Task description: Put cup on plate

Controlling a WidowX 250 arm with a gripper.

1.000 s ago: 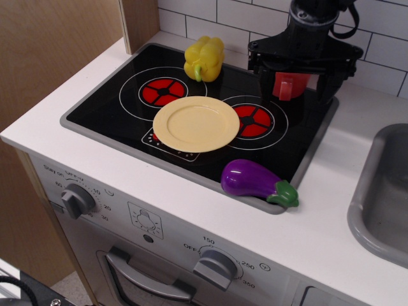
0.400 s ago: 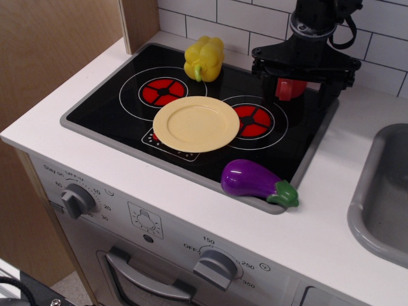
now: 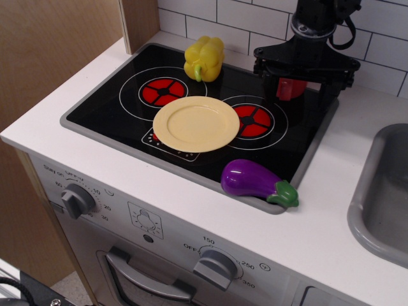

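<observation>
Only one view shows the scene, looking down at a toy stove (image 3: 191, 108) set in a white counter (image 3: 331, 217). At about one o'clock on the black cooktop hangs the gripper (image 3: 298, 89), a black frame with two fingers (image 3: 266, 80) pointing down, one at either side of the cup (image 3: 290, 88). The cup is red, and only its lower part shows under the gripper's crossbar. The fingers stand wide apart, with the cup between them; whether they press on it or merely flank it cannot be told, since the frame hides the contact. The cup rests on the cooktop.

The plate (image 3: 196, 123) lies flat near the middle of the cooktop, pale yellow, overlapping the inner edges of both red burners (image 3: 164, 91). It sits at about eight o'clock from the cup, apart from it. A yellow pepper (image 3: 204, 57) stands at twelve o'clock from the plate, at the back edge of the cooktop. A purple eggplant (image 3: 256, 182) lies at five o'clock from the plate, on the front rim. A grey sink (image 3: 376, 197) shows at the right edge.
</observation>
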